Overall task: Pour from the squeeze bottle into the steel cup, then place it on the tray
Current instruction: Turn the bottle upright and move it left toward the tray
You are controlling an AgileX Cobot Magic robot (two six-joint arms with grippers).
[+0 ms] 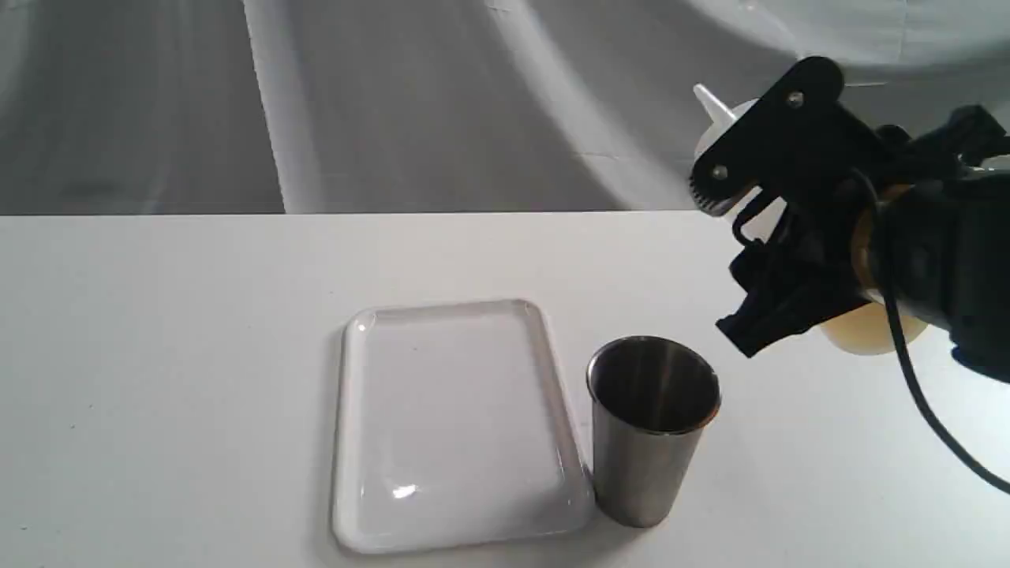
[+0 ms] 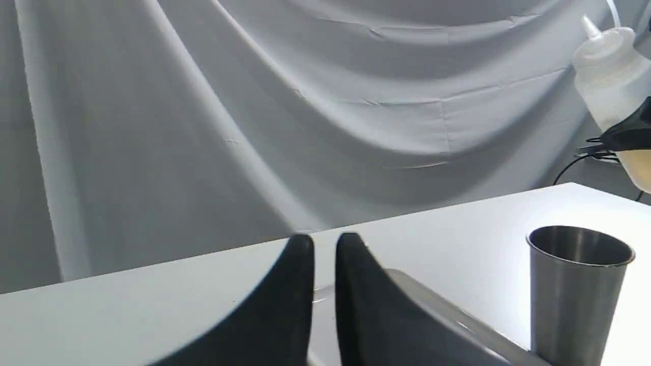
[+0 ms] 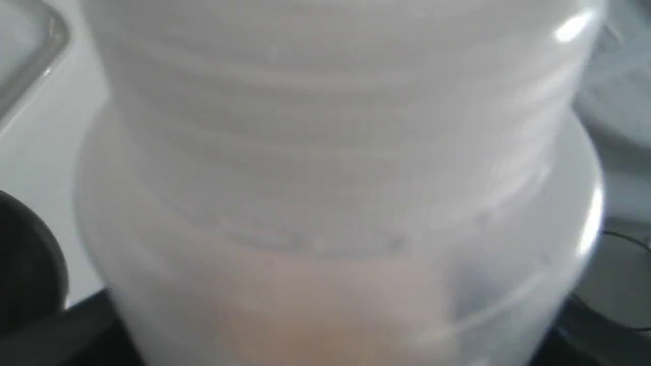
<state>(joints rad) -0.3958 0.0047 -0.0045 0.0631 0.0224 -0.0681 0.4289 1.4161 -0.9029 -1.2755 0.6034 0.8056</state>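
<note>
My right gripper is shut on the squeeze bottle and holds it in the air, behind and to the right of the steel cup. The bottle leans, with its nozzle pointing up and to the left; amber liquid sits in its lower end. It fills the right wrist view as a blurred squeeze bottle. The cup stands upright on the table, right beside the white tray, which holds nothing. My left gripper is shut with nothing in it, high over the tray's edge, left of the cup.
A white table carries the tray and cup. Grey draped cloth hangs behind its far edge. A black cable trails from the right arm down over the table's right side.
</note>
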